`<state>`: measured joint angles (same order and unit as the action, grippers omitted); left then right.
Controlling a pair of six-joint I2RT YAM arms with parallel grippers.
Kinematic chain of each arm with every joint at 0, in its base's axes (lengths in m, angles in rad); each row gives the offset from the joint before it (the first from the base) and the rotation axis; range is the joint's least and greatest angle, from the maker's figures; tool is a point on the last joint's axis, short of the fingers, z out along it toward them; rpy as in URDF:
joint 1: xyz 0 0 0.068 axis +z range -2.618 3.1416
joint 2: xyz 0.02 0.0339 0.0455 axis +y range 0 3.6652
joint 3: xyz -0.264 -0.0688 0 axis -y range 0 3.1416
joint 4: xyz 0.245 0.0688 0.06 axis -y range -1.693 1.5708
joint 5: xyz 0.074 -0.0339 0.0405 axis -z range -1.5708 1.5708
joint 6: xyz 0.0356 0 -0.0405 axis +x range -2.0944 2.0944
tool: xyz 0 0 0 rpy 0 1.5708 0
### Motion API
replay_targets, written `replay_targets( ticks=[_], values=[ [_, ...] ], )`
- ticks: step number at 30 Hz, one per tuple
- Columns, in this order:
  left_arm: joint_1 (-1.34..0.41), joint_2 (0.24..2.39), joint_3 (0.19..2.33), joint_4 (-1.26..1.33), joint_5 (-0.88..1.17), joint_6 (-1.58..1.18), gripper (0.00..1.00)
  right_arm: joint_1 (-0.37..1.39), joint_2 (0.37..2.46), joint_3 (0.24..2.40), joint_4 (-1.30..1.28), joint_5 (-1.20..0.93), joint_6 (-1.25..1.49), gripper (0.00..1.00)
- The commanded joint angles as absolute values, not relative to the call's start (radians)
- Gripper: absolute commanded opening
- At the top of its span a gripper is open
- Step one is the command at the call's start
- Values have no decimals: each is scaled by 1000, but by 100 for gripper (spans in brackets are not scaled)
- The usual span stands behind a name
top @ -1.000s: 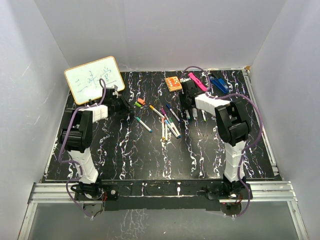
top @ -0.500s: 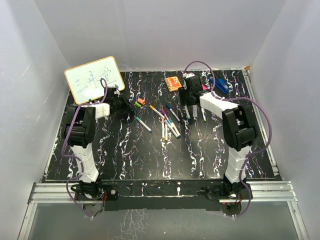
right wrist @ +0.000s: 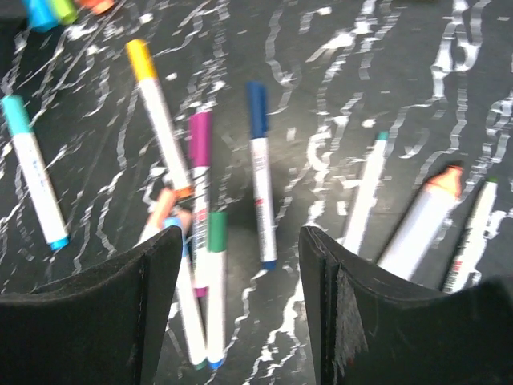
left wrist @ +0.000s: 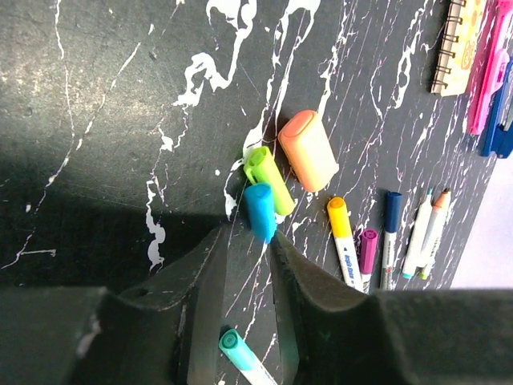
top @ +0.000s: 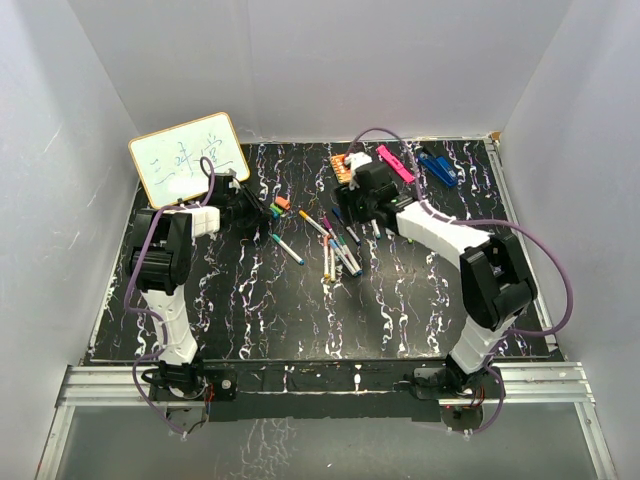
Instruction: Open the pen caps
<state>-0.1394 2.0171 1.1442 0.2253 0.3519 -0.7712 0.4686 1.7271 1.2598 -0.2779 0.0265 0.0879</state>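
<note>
Since 1 s ago right tool [top: 350,205] swung left, now over white-barrelled marker pens [top: 335,248] mid black marbled table [top: 260,310]; left tool [top: 245,212] barely shifted.
L wrist: left tool [left wrist: 248,241] narrow gap, empty; short blue plastic cap [left wrist: 259,210] just ahead, touching lime-green cap [left wrist: 268,178].
R wrist: right tool [right wrist: 240,249] wide, empty, pens [right wrist: 260,184] lying beyond.

White walls [top: 320,60] enclose a black marbled table [top: 300,310].

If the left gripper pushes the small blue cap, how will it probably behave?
The blue cap is a short cylinder lying on its side, so it will likely roll. It looks small and plastic, probably light, so it may skid off. It touches the green cap, which would probably shift too.
</note>
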Motion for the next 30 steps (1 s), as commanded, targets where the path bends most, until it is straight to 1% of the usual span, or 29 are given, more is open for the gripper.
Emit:
replay_targets(
  ticks=[1, 7, 10, 12, 16, 17, 18, 19, 25, 30],
  values=[
    [-133, 1991, 1134, 207, 341, -775, 30, 572, 1713, 1263, -241, 20, 44, 58],
    [-131, 1949, 1117, 192, 325, -778, 35, 686, 1796, 1302, -247, 12, 39, 58],
    [-123, 1880, 1076, 191, 306, -782, 43, 718, 1831, 1320, -250, 2, 36, 58],
    [-111, 1814, 1040, 193, 289, -784, 51, 736, 1855, 1331, -251, 1, 30, 58],
    [-96, 1640, 939, 238, 262, -775, 72, 763, 1900, 1355, -252, -1, 22, 58],
    [-94, 1593, 911, 262, 258, -774, 81, 767, 1911, 1361, -252, -1, 21, 58],
    [-92, 1544, 884, 279, 248, -772, 94, 773, 1921, 1369, -253, 0, 20, 58],
    [-91, 1501, 865, 289, 238, -768, 98, 777, 1930, 1375, -252, -1, 20, 58],
    [-86, 1322, 815, 270, 239, -760, 99, 801, 1985, 1416, -258, -9, 18, 58],
    [-85, 1236, 781, 248, 209, -763, 99, 813, 2014, 1438, -263, -15, 18, 58]
  ],
)
